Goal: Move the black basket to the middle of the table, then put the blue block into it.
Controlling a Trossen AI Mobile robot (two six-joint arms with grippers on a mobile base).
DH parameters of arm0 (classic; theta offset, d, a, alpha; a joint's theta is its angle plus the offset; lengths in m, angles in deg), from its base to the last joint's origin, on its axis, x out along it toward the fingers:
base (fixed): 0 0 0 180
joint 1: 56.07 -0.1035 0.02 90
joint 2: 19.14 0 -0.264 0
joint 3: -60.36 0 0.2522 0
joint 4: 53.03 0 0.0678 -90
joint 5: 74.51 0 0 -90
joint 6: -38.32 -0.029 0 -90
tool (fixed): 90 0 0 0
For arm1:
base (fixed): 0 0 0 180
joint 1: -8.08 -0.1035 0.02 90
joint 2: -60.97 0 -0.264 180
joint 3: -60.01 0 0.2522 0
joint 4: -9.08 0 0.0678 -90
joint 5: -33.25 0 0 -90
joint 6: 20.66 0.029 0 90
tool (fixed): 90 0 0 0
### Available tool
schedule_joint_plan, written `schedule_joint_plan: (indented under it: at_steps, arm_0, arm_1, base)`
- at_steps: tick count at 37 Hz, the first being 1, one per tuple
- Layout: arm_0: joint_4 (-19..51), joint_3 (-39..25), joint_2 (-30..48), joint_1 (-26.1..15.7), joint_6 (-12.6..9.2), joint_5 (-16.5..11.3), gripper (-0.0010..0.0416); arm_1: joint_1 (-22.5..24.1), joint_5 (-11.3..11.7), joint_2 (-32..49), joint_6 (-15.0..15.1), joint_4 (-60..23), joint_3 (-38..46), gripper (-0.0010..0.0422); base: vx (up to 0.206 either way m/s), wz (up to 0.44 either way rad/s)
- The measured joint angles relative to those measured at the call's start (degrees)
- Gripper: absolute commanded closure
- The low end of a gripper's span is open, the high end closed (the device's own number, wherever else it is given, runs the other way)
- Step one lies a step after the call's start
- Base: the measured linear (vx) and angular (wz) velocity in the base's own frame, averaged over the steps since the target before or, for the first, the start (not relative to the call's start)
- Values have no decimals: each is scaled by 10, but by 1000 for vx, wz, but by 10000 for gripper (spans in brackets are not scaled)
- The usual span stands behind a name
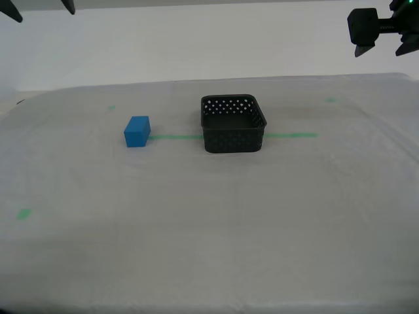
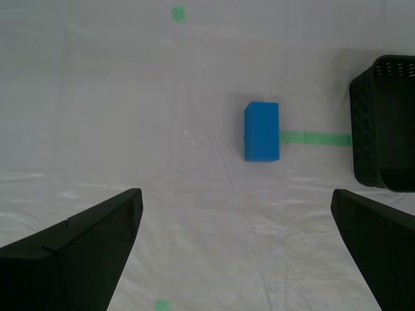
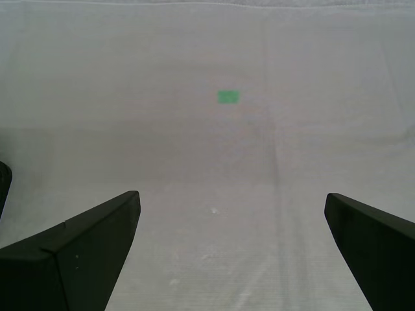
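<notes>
The black basket stands upright and empty on the table, over the green tape line, near the middle of the exterior view. The blue block lies on the sheeting a short way off, toward the exterior view's left, apart from the basket. My second gripper hangs high and open; its wrist view looks down on the blue block and one side of the basket. Only its fingertips show in the exterior view's upper left. My first gripper hangs open and empty in the exterior view's upper right, above bare sheeting.
A thin green tape line runs from the block under the basket. Small green tape marks lie at the exterior view's lower left, far left and far right. The first wrist view shows one green mark.
</notes>
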Motion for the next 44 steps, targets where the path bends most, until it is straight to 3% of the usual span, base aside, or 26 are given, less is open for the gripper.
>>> schedule_joint_plan:
  at_steps: [21, 30, 44]
  arm_0:
    - [0, 0, 0, 0, 0, 0, 7]
    - [0, 0, 0, 0, 0, 0, 7]
    - [0, 0, 0, 0, 0, 0, 7]
  arm_1:
    - [70, 3, 197, -10, 30, 73, 11]
    - [76, -17, 260, -10, 70, 73, 11]
    - [76, -27, 345, -10, 122, 73, 11]
  base:
    - [0, 0]
    - [0, 0]
    - [0, 0]
